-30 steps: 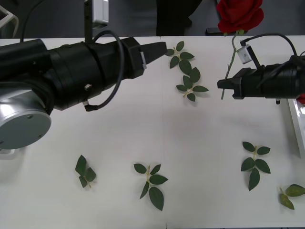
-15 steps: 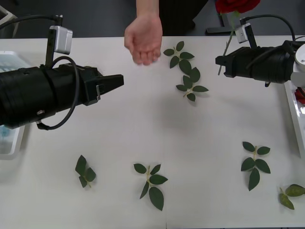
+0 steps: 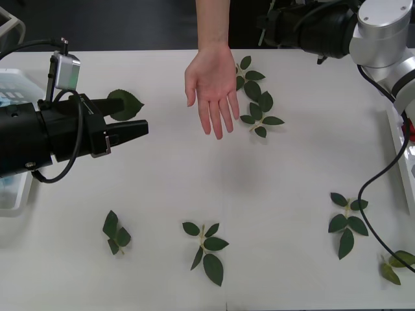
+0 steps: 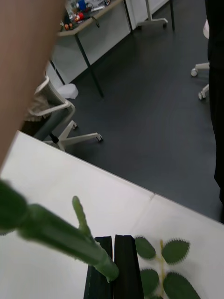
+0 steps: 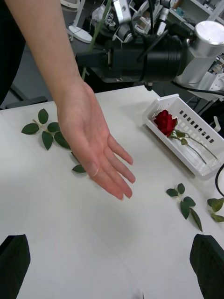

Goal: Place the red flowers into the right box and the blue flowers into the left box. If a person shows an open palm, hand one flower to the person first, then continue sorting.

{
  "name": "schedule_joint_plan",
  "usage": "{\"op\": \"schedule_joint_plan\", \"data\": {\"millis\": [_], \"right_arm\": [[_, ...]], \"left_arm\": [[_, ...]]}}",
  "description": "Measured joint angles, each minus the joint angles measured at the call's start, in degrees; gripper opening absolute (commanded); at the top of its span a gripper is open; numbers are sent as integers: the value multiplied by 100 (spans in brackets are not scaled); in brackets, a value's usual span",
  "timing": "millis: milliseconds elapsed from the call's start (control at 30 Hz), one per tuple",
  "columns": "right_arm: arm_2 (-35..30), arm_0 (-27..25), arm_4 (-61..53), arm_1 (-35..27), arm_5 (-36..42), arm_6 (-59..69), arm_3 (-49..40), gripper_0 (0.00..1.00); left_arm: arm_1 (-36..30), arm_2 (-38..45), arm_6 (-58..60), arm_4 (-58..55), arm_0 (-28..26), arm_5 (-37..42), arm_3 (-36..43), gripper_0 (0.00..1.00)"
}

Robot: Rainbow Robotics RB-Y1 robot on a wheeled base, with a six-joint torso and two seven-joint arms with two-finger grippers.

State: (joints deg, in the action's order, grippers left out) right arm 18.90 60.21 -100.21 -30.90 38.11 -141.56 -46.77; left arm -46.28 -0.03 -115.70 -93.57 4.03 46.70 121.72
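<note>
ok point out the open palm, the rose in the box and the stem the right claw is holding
open palm (image 3: 213, 83), front view, middle of the palm
rose (image 5: 165, 122), left wrist view, on the red bloom lying in the right box (image 5: 205, 169)
stem (image 4: 56, 232), right wrist view, mid-stem above the right claw (image 4: 113, 266)

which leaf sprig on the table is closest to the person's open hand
The long sprig at the table's far edge, right beside the person's hand, its leaves nearly touching the fingers. The other sprigs lie apart along the near edge.
</note>
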Motion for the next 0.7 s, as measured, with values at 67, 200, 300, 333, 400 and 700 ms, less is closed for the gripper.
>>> {"op": "schedule_joint_plan", "data": {"millis": [67,200,300,333,400,700], "right_arm": [[-1,154,7,89,-112,0,23,0],[-8,354,39,182,-202,-1,24,0],[-11,418,39,195,-209,-3,24,0],[-11,426,38,195,-209,-6,24,0],[-12,430,33,195,-209,-9,24,0],[-12,430,32,195,-208,-83,24,0]], "left_arm": [[-1,0,-1,-103,-1,0,-57,100],[-1,0,-11,-412,-2,0,-203,100],[-1,0,-51,-448,-2,0,-233,100],[-1,0,-84,-450,-2,0,-234,100],[-1,0,-110,-454,-2,0,-235,100],[-1,0,-110,-457,-2,0,-237,100]]}}
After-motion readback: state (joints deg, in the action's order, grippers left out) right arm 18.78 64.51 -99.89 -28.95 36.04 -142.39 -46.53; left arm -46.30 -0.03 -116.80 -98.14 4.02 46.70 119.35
